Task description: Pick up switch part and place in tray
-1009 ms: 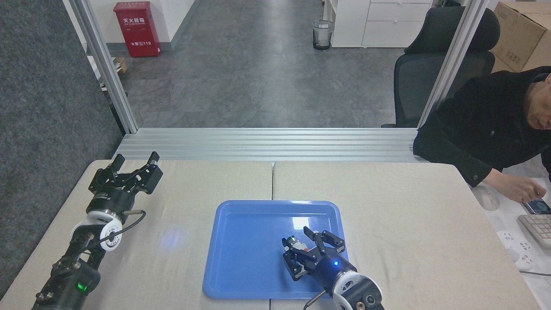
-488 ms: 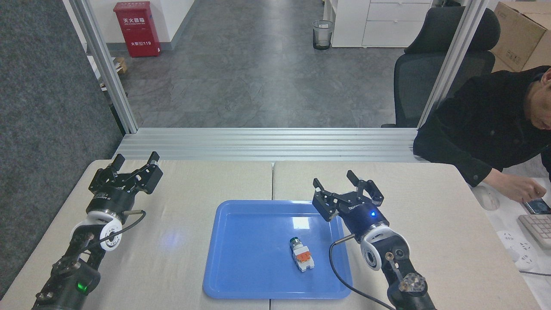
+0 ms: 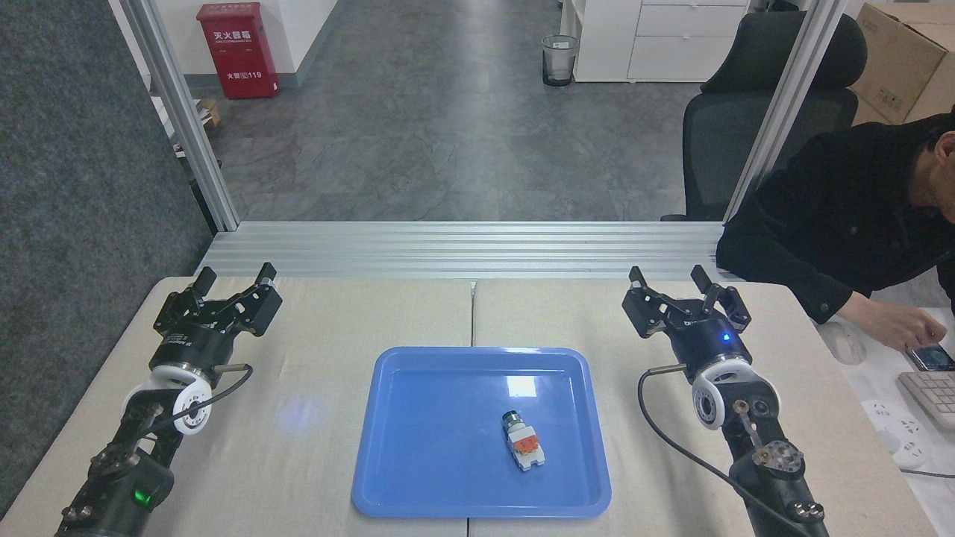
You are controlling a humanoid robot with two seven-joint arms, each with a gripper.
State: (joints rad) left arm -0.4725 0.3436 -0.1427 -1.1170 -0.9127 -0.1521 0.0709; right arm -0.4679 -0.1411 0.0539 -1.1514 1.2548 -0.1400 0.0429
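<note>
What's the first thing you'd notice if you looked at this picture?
The big shiny blue tray in the middle of the table, with a little switch part lying in its right half. Then the two black grippers, left gripper and right gripper, open and empty on either side.

Tray point(image 3: 418, 418): glossy blue plastic, smooth, with a bright reflected highlight. Switch part point(image 3: 521, 441): white and orange plastic body, silvery metallic collar, dark green cap. Table point(image 3: 313, 447): matt beige covering — cloth-like, faintly creased. Both grippers — matt black finish.
</note>
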